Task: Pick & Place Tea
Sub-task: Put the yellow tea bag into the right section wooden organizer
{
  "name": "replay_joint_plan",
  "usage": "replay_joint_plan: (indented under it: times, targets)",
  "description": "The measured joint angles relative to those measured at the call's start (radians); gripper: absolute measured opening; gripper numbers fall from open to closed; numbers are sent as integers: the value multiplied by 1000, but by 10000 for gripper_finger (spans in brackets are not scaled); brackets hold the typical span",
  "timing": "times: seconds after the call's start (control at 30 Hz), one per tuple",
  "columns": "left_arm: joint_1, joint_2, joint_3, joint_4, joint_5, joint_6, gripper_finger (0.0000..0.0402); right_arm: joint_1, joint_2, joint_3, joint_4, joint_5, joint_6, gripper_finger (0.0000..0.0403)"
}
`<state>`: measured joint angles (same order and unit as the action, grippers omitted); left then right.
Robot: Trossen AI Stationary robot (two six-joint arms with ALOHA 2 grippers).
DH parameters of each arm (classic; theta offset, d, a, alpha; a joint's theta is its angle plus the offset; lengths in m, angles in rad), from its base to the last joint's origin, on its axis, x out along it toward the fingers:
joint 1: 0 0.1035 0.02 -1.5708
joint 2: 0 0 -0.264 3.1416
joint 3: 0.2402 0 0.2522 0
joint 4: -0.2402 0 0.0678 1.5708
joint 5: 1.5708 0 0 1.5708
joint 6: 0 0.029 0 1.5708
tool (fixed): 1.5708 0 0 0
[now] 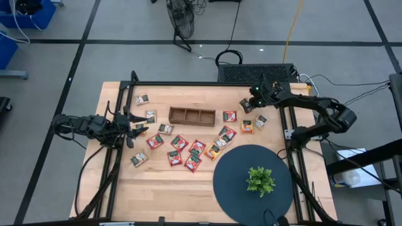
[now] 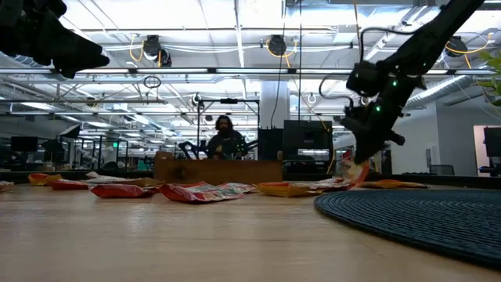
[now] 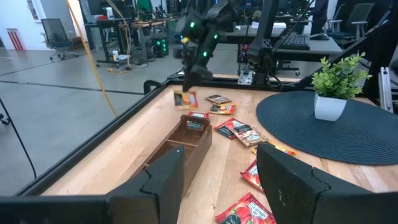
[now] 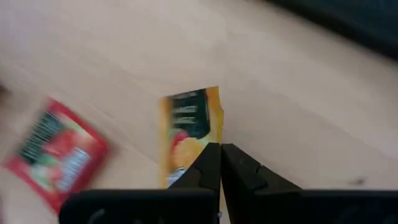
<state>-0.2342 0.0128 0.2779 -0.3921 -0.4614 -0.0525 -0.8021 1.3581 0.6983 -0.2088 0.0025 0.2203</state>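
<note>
My right end effector [image 4: 220, 163] has its fingers pinched on the edge of an orange tea sachet [image 4: 188, 134], far-right on the tabletop [image 1: 157, 188]. The sachet sticks out ahead of the fingertips, long axis roughly in line with the fingers; it is flat, orange, with a dark label block. The wooden tray [image 1: 191, 116] lies well apart, toward the left arm. My left end effector [image 3: 217, 180] waits partly spread beside the red sachets [image 1: 179, 143], empty.
</note>
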Motion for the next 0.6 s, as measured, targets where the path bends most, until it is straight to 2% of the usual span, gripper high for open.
replay_joint_plan:
  times: [0.3,0.6]
  targets:
    - [0,0,0,0,0,0,200,149,-134,0,156,52,4,0]
    - [0,0,0,0,0,0,200,362,-81,0,467,53,0,0]
